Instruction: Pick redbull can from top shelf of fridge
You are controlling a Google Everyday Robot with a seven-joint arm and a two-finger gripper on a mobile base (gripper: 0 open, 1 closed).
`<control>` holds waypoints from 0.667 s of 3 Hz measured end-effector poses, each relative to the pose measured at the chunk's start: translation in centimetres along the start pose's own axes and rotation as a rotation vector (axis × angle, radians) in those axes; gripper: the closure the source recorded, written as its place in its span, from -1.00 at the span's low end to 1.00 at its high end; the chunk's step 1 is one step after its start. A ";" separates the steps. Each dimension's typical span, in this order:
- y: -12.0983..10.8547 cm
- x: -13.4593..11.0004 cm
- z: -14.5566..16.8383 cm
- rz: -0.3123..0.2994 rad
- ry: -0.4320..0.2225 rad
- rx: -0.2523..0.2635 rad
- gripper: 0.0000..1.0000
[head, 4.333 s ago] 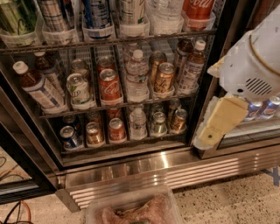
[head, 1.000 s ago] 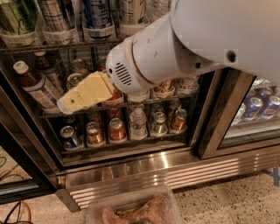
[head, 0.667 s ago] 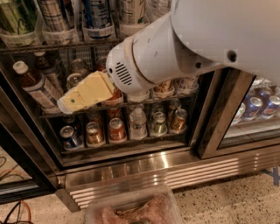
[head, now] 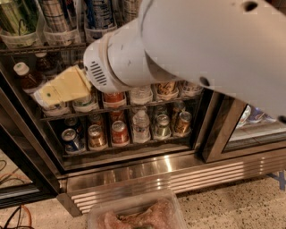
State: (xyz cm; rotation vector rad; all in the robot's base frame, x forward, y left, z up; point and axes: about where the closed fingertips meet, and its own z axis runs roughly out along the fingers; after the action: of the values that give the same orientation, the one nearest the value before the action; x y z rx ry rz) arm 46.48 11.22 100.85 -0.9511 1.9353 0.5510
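Note:
The redbull can (head: 56, 15), slim and silver with checked panels, stands in a clear cup on the top shelf (head: 27, 49) at the upper left of the fridge (head: 178, 172). A blue-and-white striped tall can (head: 100, 13) stands to its right. My gripper (head: 50, 95), a cream-coloured piece at the end of the big white arm (head: 187, 44), hangs in front of the middle rack. It is below the top shelf rail and about level with the redbull can's column. The arm hides the right part of the top shelf.
The middle and lower racks hold a brown bottle (head: 27, 77), water bottles (head: 141, 126) and short cans (head: 119, 133). A black door frame (head: 213, 129) and a shut glass door (head: 257, 118) are on the right. A clear plastic tub (head: 138, 212) lies on the floor, with cables (head: 13, 212) at the lower left.
The arm swung from the right door across to the left in front of the racks. In the last second the gripper moved a little further left and the arm fills more of the view.

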 end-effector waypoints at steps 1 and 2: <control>-1.0 -2.5 1.2 0.003 -0.062 0.081 -1.00; -2.4 -3.5 2.4 0.076 -0.078 0.112 -1.00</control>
State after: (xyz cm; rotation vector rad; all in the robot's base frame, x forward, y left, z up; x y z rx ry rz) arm 50.70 12.79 102.60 -0.7774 1.9175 0.5095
